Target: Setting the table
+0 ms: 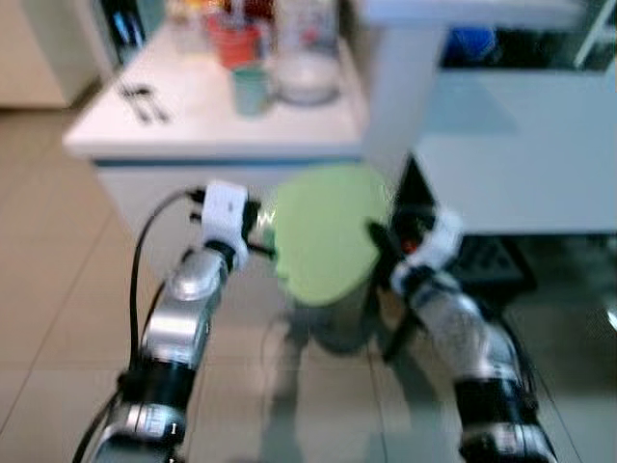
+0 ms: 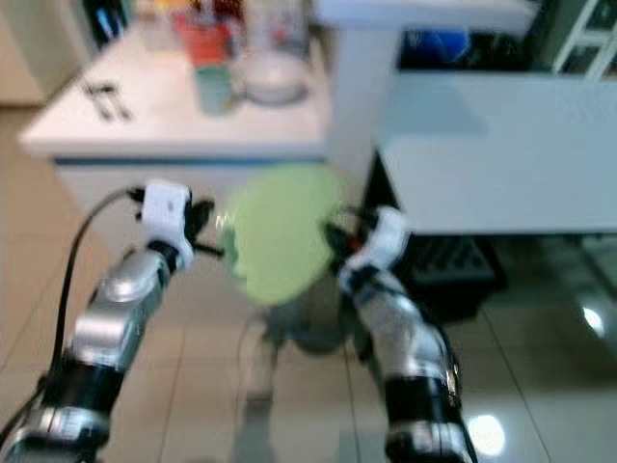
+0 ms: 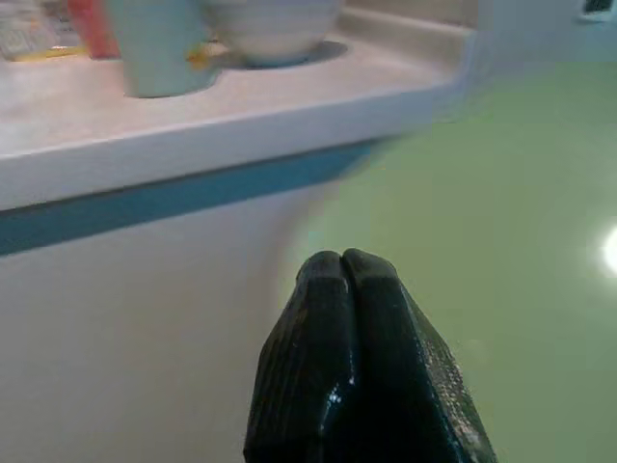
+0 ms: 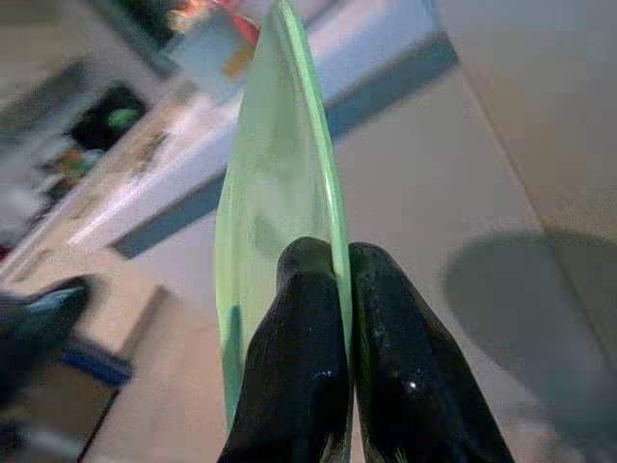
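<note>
Green plate [image 1: 323,231], pale and round, hangs in the air between the two grippers, in front of the white counter [image 1: 193,130] and above the tiled floor [image 1: 58,289]. The right gripper [image 4: 339,289] pinches the plate's rim, one black finger on each face, so the plate shows edge-on in the right wrist view. The left gripper [image 3: 345,275] has its two fingers pressed together with nothing between them, its tip just beside the plate's opposite edge; whether it touches the plate cannot be told. On the counter behind stand a light teal cup [image 1: 251,90], a pale bowl [image 1: 307,82] beside it, a red container [image 1: 234,40] farther back, and dark cutlery [image 1: 143,101] toward the robot's left. Both head views are blurred.
</note>
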